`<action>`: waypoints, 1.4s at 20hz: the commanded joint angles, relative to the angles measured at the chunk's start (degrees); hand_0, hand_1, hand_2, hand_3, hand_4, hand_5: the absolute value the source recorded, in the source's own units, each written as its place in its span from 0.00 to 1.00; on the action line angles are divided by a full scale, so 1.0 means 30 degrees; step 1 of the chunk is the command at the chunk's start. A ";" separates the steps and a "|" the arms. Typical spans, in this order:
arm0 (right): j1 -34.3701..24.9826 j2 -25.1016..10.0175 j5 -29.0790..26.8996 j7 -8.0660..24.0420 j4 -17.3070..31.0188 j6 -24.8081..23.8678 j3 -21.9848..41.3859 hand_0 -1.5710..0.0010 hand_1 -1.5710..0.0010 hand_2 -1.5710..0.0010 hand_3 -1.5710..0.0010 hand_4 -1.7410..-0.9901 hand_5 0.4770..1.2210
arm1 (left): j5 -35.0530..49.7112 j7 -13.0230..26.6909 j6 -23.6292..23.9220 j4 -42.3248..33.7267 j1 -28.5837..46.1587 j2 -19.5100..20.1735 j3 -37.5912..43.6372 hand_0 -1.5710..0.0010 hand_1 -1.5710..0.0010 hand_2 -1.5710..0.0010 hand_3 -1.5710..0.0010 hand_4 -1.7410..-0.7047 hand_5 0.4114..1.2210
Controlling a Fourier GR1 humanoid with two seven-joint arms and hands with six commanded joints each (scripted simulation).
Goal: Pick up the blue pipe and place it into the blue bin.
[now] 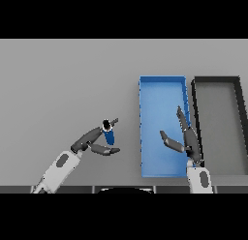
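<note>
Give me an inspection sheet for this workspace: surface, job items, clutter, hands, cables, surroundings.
Surface: plain grey table, no marks seen.
Job items: short blue pipe with a dark end, upright or slightly tilted, left of the bins; rectangular blue bin, open-topped, nothing inside it.
Clutter: rectangular black bin with a grey floor, directly right of the blue bin, nothing inside it.
Hands: left hand is open, with the blue pipe at its fingertips; right hand is open with straight fingers, over the blue bin's right part.
Cables: nothing seen.
Surroundings: a strip of dark floor and a black rounded object beyond the table's near edge.
</note>
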 commanded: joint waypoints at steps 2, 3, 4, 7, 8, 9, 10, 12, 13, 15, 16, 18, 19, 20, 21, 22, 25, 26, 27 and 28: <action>0.0046 -0.0091 -0.0071 -0.0006 -0.0007 0.0137 -0.0020 1.00 1.00 1.00 1.00 0.64 0.16 | 0.0315 -0.0332 -0.0146 0.0415 -0.0183 -0.0765 -0.0062 1.00 1.00 1.00 1.00 0.63 0.08; 0.0018 0.0022 0.0081 -0.0007 0.0316 0.0112 0.0080 1.00 1.00 1.00 1.00 0.63 0.17 | 0.0565 -0.0372 -0.0149 0.0675 -0.0437 -0.1045 0.0130 1.00 1.00 0.99 0.99 0.61 0.12; -0.0067 0.0021 -0.0055 0.0111 0.0217 0.0095 -0.0021 1.00 1.00 1.00 1.00 0.63 0.17 | 0.0874 -0.0427 -0.0167 0.1073 -0.0671 -0.1326 0.0381 1.00 0.98 0.93 0.94 0.58 0.17; -0.0039 -0.0028 0.0014 -0.0304 0.0347 0.0094 -0.0049 1.00 1.00 1.00 1.00 0.64 0.17 | 0.1775 -0.0558 -0.0063 0.1678 -0.0508 -0.2379 0.0733 0.72 0.62 0.55 0.54 0.38 0.51; -0.0218 -0.0113 -0.0027 -0.0172 0.0361 0.0055 -0.0155 1.00 1.00 1.00 1.00 0.64 0.17 | 0.1705 -0.0669 0.0197 0.1683 -0.0561 -0.2453 0.0828 0.57 0.50 0.44 0.44 0.31 0.61; -0.0154 -0.0074 -0.0007 -0.0241 0.0403 0.0045 -0.0128 1.00 1.00 1.00 1.00 0.64 0.18 | 0.1655 -0.0840 0.0294 0.1745 -0.0425 -0.2560 0.0787 0.46 0.40 0.36 0.36 0.25 0.69; -0.0199 -0.0002 -0.0105 -0.0145 0.0287 0.0093 -0.0082 1.00 1.00 1.00 1.00 0.64 0.18 | 0.1770 -0.0970 0.0352 0.1560 -0.0254 -0.2687 0.0766 0.37 0.32 0.28 0.30 0.20 0.75; -0.0153 -0.0126 -0.0106 -0.0112 0.0233 0.0118 -0.0140 1.00 1.00 1.00 1.00 0.64 0.18 | 0.1186 -0.1763 0.0835 0.1410 0.0013 -0.2658 0.0300 0.24 0.20 0.18 0.23 0.13 0.84; -0.0479 -0.0063 -0.0089 0.0099 0.0533 0.0117 -0.0126 1.00 1.00 1.00 1.00 0.64 0.19 | 0.0871 -0.1412 0.1234 0.1155 -0.0075 -0.2629 0.0150 0.19 0.16 0.15 0.19 0.11 0.87; -0.0360 -0.0030 0.0077 -0.0142 0.0374 0.0104 0.0028 1.00 1.00 1.00 1.00 0.65 0.19 | 0.0778 -0.1872 0.1430 0.0910 0.0085 -0.2613 0.0055 0.12 0.10 0.09 0.15 0.07 0.92; -0.0342 -0.0007 0.0100 -0.0123 0.0229 0.0097 0.0084 1.00 1.00 1.00 1.00 0.65 0.19 | 0.0890 -0.1872 0.1517 0.0526 -0.0054 -0.2689 0.0071 0.10 0.08 0.07 0.13 0.06 0.93; -0.0147 -0.0079 0.0202 0.0126 0.0194 0.0023 0.0049 1.00 1.00 1.00 1.00 0.66 0.20 | 0.1055 -0.2594 0.1423 0.0113 -0.0166 -0.2792 0.0055 0.06 0.05 0.05 0.11 0.04 0.96; -0.0147 -0.0117 0.0109 0.0136 0.0063 0.0065 0.0011 1.00 1.00 1.00 1.00 0.66 0.20 | 0.0981 -0.2696 0.1420 -0.0500 -0.0131 -0.2873 -0.0188 0.05 0.04 0.04 0.10 0.03 0.97; -0.0172 -0.0088 0.0172 0.0147 0.0047 -0.0019 0.0012 1.00 1.00 1.00 1.00 0.66 0.20 | 0.1164 -0.2378 0.1360 -0.0778 -0.0381 -0.2829 -0.0094 0.04 0.03 0.03 0.09 0.03 0.97; -0.0345 -0.0179 0.0305 0.0232 0.0142 -0.0035 0.0014 1.00 1.00 1.00 1.00 0.67 0.20 | 0.1434 -0.2444 0.1183 -0.1207 -0.0685 -0.2792 0.0020 0.03 0.03 0.02 0.09 0.03 0.98; -0.0420 -0.0203 0.0423 0.0328 0.0228 -0.0116 0.0000 1.00 1.00 1.00 1.00 0.68 0.20 | 0.1413 -0.2343 0.1218 -0.1768 -0.0726 -0.2870 -0.0174 0.03 0.02 0.02 0.08 0.02 0.98; -0.0209 -0.0288 0.0429 -0.0290 0.0275 0.0036 0.0017 1.00 1.00 1.00 1.00 0.70 0.21 | 0.1732 -0.1004 0.1060 -0.2921 -0.1335 -0.2746 -0.0206 0.01 0.01 0.01 0.08 0.02 0.99; -0.0331 -0.0217 0.0418 -0.0250 0.0367 -0.0020 -0.0005 1.00 1.00 1.00 1.00 0.70 0.22 | 0.1865 -0.0462 0.1076 -0.3093 -0.1584 -0.2873 -0.0199 0.01 0.01 0.01 0.08 0.02 0.99; -0.0188 -0.0113 0.0502 -0.0419 0.0389 -0.0009 0.0123 1.00 1.00 1.00 1.00 0.70 0.22 | 0.1918 -0.0182 0.0988 -0.3468 -0.1574 -0.2843 -0.0351 0.01 0.01 0.01 0.08 0.02 0.99; -0.0067 -0.0146 0.0607 -0.0452 0.0350 -0.0032 0.0157 1.00 1.00 1.00 1.00 0.71 0.22 | 0.2008 -0.0019 0.0841 -0.3639 -0.1546 -0.2619 -0.0317 0.01 0.01 0.01 0.08 0.01 1.00</action>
